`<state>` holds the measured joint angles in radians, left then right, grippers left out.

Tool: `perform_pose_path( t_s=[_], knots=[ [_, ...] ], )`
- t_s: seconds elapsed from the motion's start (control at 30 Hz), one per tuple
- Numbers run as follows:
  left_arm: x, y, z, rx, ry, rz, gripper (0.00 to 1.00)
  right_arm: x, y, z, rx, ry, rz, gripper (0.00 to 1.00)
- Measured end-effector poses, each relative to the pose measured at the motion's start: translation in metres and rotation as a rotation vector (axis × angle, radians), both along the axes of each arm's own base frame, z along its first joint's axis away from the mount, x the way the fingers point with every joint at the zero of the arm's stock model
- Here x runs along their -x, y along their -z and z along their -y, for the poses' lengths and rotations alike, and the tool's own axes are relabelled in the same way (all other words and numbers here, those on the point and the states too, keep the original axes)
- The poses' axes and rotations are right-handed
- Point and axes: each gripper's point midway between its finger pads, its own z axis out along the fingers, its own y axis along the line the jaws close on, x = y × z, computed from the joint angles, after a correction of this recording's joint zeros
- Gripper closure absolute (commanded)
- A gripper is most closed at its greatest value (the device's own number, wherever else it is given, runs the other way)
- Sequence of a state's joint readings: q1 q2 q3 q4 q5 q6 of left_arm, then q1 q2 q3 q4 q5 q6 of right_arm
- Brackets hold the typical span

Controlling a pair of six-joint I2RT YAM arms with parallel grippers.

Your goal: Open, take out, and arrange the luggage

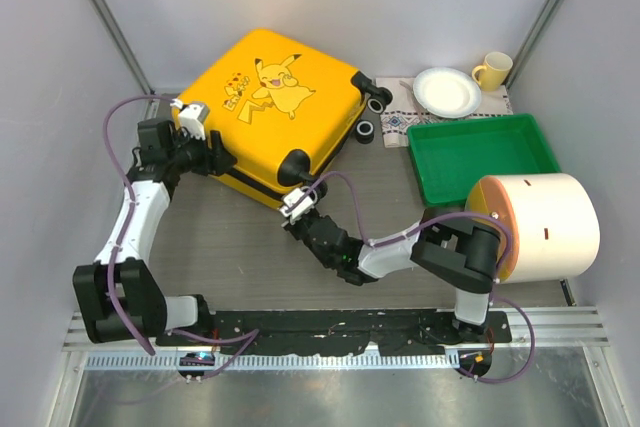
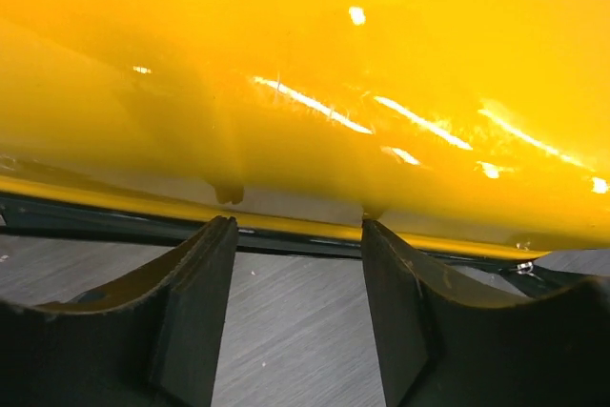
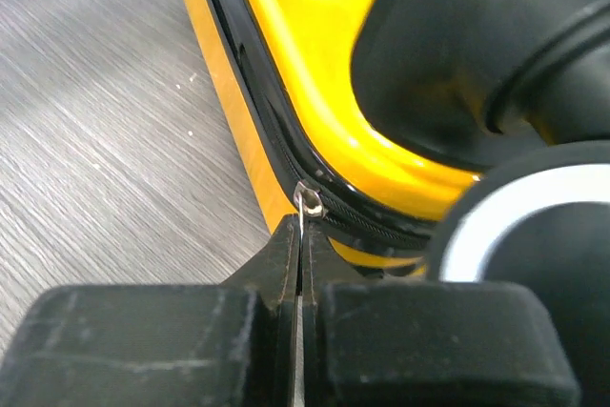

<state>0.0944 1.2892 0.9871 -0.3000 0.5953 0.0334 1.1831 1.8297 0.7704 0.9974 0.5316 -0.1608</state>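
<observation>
The yellow Pikachu suitcase [image 1: 285,107] lies flat and closed at the table's back left, wheels to the right. My left gripper [image 1: 212,159] is open, its fingertips [image 2: 214,245] against the suitcase's near-left side [image 2: 305,92] at the black zipper seam. My right gripper [image 1: 297,204] is at the suitcase's near corner by a wheel [image 3: 534,235], shut on the metal zipper pull [image 3: 307,205] of the black zipper trim [image 3: 257,102].
A green plastic tray [image 1: 480,154] stands right of the suitcase. A large cream cylinder with an orange end [image 1: 535,227] lies in front of it. A white plate [image 1: 447,91] and a yellow cup [image 1: 494,69] sit on a cloth at the back right.
</observation>
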Motion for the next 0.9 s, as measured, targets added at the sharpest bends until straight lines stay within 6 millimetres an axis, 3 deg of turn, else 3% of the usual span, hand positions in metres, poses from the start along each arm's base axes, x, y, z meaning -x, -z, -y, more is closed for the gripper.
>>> perform_pose_path(
  t_s=[0.17,0.27,0.4,0.5,0.53,0.63,0.77,0.9],
  knots=[
    [-0.002,0.017,0.003,0.038,0.013,-0.062,0.55,-0.005,-0.002,-0.025,-0.019,0.003,-0.010,0.99],
    [-0.003,0.029,0.008,0.037,0.019,-0.095,0.55,-0.010,-0.001,-0.039,-0.030,0.025,-0.025,0.99],
    [-0.005,0.031,0.010,0.030,0.015,-0.086,0.56,-0.017,-0.002,-0.049,-0.041,0.061,-0.046,0.98],
    [-0.005,0.031,0.010,0.039,0.006,-0.086,0.56,-0.023,-0.001,-0.060,-0.049,0.083,-0.049,0.83],
    [-0.005,0.031,0.010,0.043,0.001,-0.087,0.52,-0.024,-0.001,-0.064,-0.051,0.086,-0.048,0.68],
    [-0.005,0.032,0.011,0.046,-0.007,-0.088,0.39,-0.021,-0.003,-0.082,-0.060,0.022,-0.043,0.40],
    [-0.001,0.032,0.012,0.069,-0.023,-0.119,0.30,0.012,-0.019,-0.103,-0.043,-0.177,-0.024,0.27],
    [0.002,0.031,0.003,0.124,-0.066,-0.161,0.24,0.055,-0.056,-0.099,0.010,-0.404,-0.035,0.24]
  ],
)
